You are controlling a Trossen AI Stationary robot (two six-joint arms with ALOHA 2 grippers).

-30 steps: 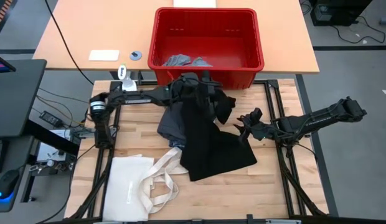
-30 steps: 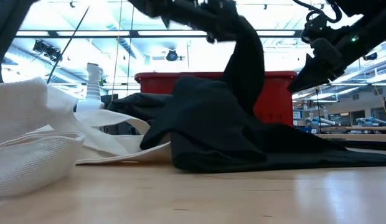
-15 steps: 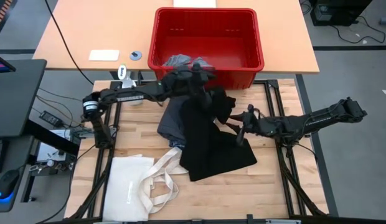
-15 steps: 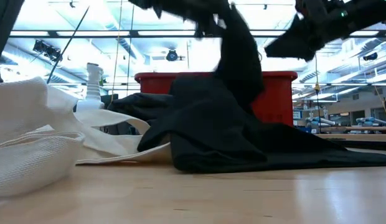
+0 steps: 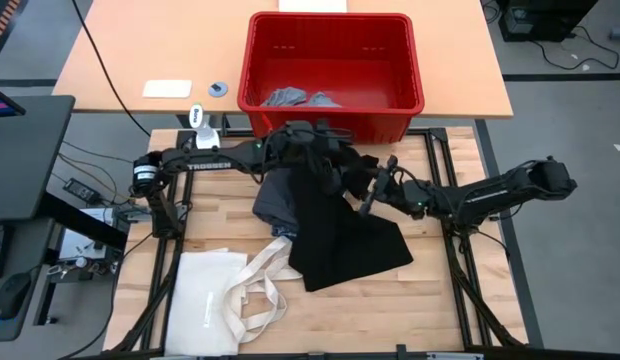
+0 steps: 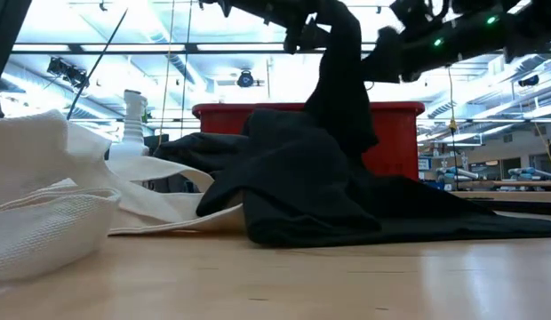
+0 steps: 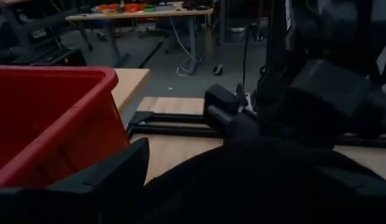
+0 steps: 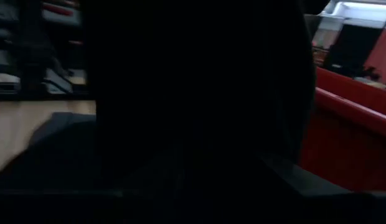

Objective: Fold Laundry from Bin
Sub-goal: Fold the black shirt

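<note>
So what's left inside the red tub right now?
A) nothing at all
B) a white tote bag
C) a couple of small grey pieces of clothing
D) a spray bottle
C: the high view shows small grey pieces lying on the floor of the red tub, near its left front corner.

black piece [image 5: 340,235]: large, crumpled; lower part spread on the tabletop near its middle, upper part lifted into a hanging column near the far edge.
dark grey piece [image 5: 274,200]: bunched on the tabletop, partly under the black piece's left side.
light grey pieces [image 5: 295,99]: small, rumpled, probably two, on the bin's floor.
bin [image 5: 335,22]: red, rectangular, upright, just beyond the tabletop's far edge.
</note>
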